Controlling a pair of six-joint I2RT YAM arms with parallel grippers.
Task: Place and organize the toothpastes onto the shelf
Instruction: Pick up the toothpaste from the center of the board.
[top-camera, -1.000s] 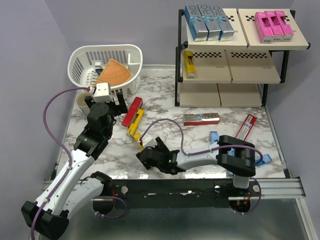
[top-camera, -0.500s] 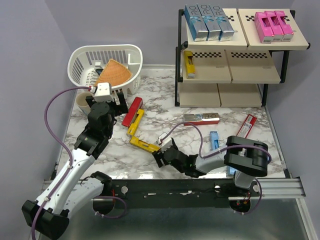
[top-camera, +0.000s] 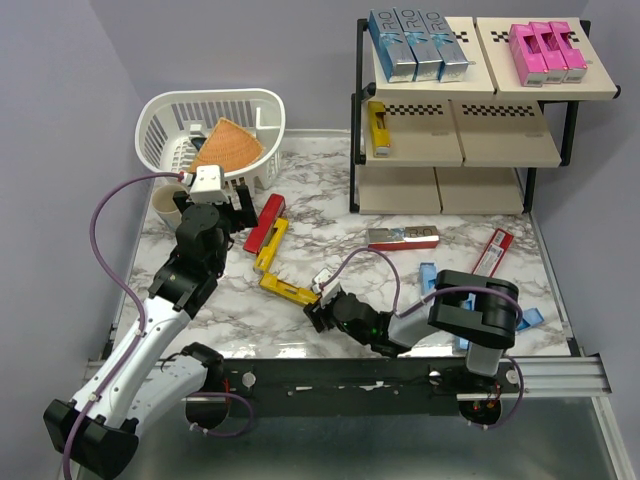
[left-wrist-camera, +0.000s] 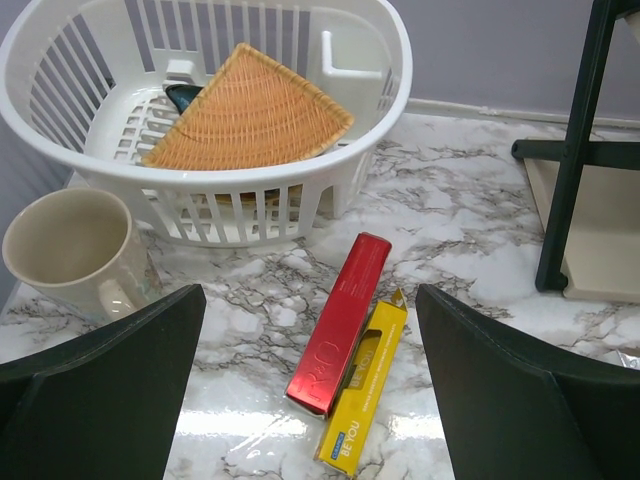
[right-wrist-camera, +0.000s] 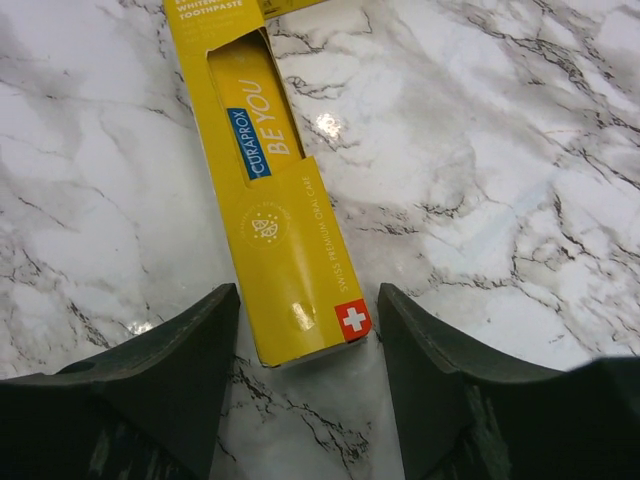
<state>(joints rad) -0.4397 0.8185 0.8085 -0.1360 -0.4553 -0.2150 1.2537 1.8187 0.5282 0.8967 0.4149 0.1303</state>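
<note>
Three silver-blue toothpastes (top-camera: 418, 45) top the shelf (top-camera: 505, 142); left claw (left-wrist-camera: 310, 385) spread; right claw (right-wrist-camera: 305, 335) spread around yellow carton (right-wrist-camera: 272, 235).

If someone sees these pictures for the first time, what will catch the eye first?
The black-framed shelf at the far right, with silver-blue cartons and pink cartons lined up on its top tier. Then the right gripper, jaws apart around the end of a yellow carton lying on the marble table. At the far left, a white basket holds a wicker wedge.
</note>
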